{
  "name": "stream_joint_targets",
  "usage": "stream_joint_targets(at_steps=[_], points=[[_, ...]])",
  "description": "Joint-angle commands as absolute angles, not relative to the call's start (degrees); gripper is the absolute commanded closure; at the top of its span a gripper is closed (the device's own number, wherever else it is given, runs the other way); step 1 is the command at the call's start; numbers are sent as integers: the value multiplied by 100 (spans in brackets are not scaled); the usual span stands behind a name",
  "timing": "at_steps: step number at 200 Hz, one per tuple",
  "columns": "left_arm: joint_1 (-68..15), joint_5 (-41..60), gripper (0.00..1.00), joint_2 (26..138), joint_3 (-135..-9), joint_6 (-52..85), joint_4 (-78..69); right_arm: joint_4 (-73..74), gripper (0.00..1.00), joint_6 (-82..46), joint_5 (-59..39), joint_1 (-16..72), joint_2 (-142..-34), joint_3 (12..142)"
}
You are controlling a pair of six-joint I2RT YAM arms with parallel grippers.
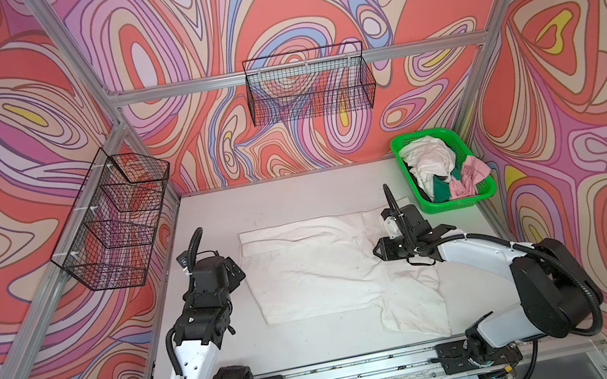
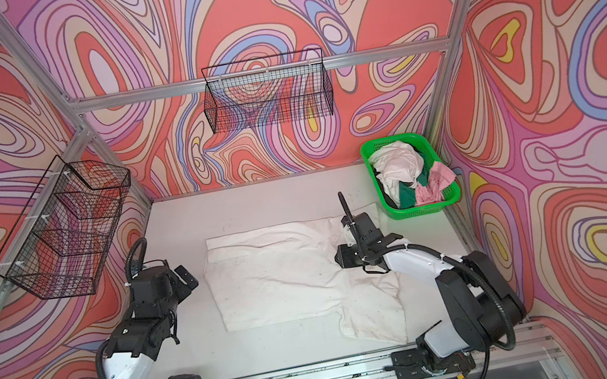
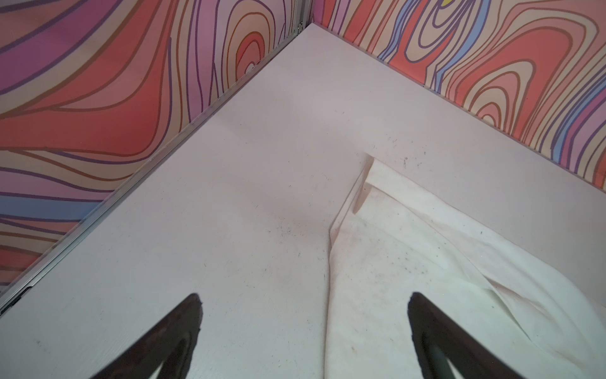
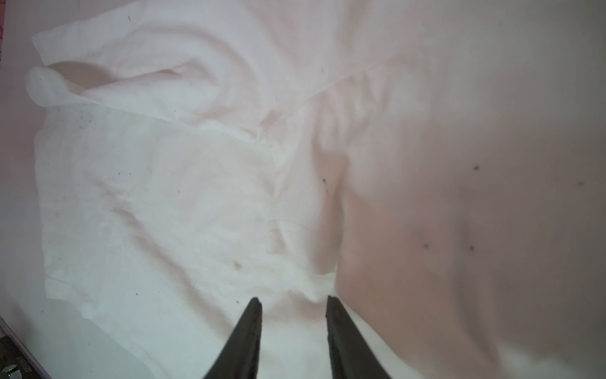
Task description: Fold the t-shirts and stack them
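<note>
Lying on white desk (image 1: 275,204): large white cloth t-shirt (image 1: 320,272), spread out, creased.
Left gripper (image 3: 303,300): spread wide, at shirt's edge.
Right gripper (image 4: 293,302): parted, over shirt.

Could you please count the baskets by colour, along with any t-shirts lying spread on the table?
Black wire baskets: 2
Bright green plastic mesh basket: 1
Large white cloth t-shirt, spread out: 1
Total: 4

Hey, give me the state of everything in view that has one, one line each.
White t-shirt: spread on the table, wrinkled.
Other t-shirts: crumpled in the green basket.
Wire baskets: mounted on walls, holding nothing.
Left end effector: open, empty, at the white t-shirt's edge.
Right end effector: open, over the white t-shirt.
</note>
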State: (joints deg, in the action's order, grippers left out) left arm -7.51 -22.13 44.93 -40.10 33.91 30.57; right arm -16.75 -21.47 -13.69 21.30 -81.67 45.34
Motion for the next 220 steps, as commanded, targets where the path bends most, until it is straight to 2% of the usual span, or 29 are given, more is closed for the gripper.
stream_joint_targets(at_steps=[1,28,67,106,170,220], points=[[-727,-2293,0,4829,-4259,3211,3062,-1677,59,-2227,-1145,2140,-7930,5178],[-519,-2061,0,5492,-4772,3430,3392,-1033,53,-2097,-2254,2353,-8731,5954],[-211,-1601,0,5537,-4868,3478,3639,-1077,52,-1293,-1975,3254,-10467,7709],[-211,-1828,0,5140,-4733,3493,3691,-1386,51,-581,-2055,3594,-12055,9363],[-193,-1758,0,5273,-4755,3514,3673,-1682,51,-712,-2632,3843,-13829,11262],[-159,-1665,0,5286,-4755,3510,3648,-1974,51,-663,-2998,4175,-14366,11798]])
